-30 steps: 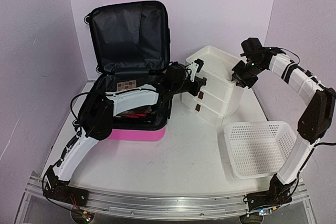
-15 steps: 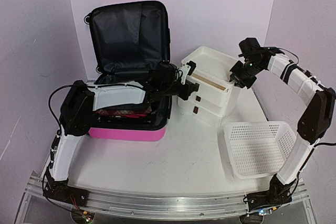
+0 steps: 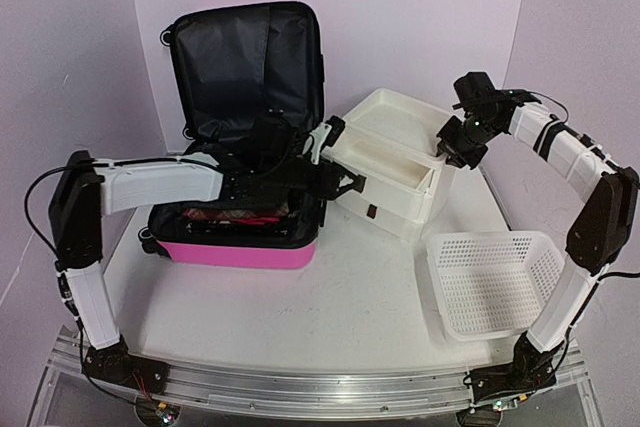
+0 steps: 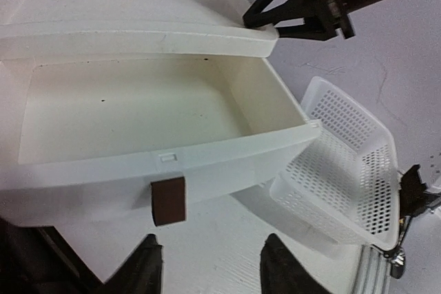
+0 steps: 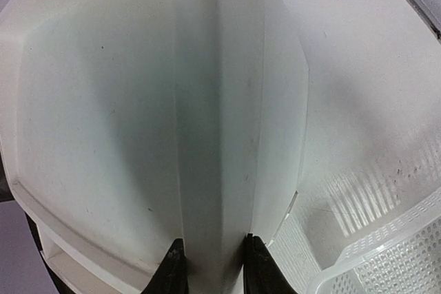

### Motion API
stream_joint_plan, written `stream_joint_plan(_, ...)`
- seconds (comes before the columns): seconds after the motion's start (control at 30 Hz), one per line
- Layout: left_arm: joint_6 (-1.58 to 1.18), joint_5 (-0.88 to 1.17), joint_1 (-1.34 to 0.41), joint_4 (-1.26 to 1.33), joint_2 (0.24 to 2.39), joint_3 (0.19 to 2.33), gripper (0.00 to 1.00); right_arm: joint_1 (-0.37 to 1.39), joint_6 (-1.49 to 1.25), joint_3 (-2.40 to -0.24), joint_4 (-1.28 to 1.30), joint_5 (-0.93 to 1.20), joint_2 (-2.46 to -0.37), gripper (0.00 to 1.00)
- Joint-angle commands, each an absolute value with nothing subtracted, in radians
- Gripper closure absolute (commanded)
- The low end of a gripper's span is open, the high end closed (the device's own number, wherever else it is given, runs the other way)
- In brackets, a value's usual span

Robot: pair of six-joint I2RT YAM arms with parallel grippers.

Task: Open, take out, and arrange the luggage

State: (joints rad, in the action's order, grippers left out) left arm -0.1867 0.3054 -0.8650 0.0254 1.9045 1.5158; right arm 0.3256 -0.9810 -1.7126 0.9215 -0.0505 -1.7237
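The luggage (image 3: 240,250) lies open at the left of the desk (image 3: 340,297), lid upright, beside the drawer stack (image 3: 400,209). The left fingers (image 4: 148,270) stand parted, empty, before the brown tab (image 4: 168,201) of the pulled-out top drawer (image 4: 138,170); the right fingers (image 5: 176,266) clamp the stack's rim.

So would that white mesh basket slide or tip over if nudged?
Probably light: the mesh basket is thin perforated plastic and sits empty. It would likely slide easily on the smooth table. Its wide, low shape suggests it won't tip readily.
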Motion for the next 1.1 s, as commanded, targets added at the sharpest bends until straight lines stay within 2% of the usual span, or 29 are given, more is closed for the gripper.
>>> stream_joint_plan(0.0,-0.18,0.323,-0.842,-0.046,1.655,1.444,0.39,0.341,-0.993,-1.712,0.868,0.015,-1.71,1.0)
stream_joint_plan(0.1,-0.173,0.226,-0.789,-0.211,1.555,1.41,0.2,0.342,-0.977,-1.708,0.868,0.017,-1.709,1.0)
stream_joint_plan(0.2,-0.078,0.153,-0.713,-0.484,1.53,1.447,0.1,0.342,-0.954,-1.707,0.869,0.036,-1.71,1.0)
stream_joint_plan(0.4,0.197,0.121,-0.561,-0.789,1.632,1.579,0.07,0.341,-0.872,-1.697,0.852,0.087,-1.707,1.0)
stream_joint_plan(0.57,0.485,0.094,-0.504,-0.802,1.716,1.627,0.11,0.341,-0.845,-1.681,0.835,0.111,-1.705,1.0)
stream_joint_plan(0.67,0.552,0.174,-0.44,-0.779,1.798,1.699,0.23,0.342,-0.845,-1.683,0.836,0.134,-1.708,1.0)
stream_joint_plan(0.87,0.688,0.167,-0.426,-0.787,1.912,1.781,0.37,0.341,-0.831,-1.677,0.836,0.128,-1.69,1.0)
stream_joint_plan(0.97,0.738,0.141,-0.417,-0.8,1.945,1.797,0.39,0.341,-0.828,-1.672,0.835,0.121,-1.683,1.0)
stream_joint_plan(1.07,0.79,0.165,-0.412,-0.815,1.963,1.797,0.37,0.341,-0.831,-1.675,0.835,0.125,-1.687,1.0)
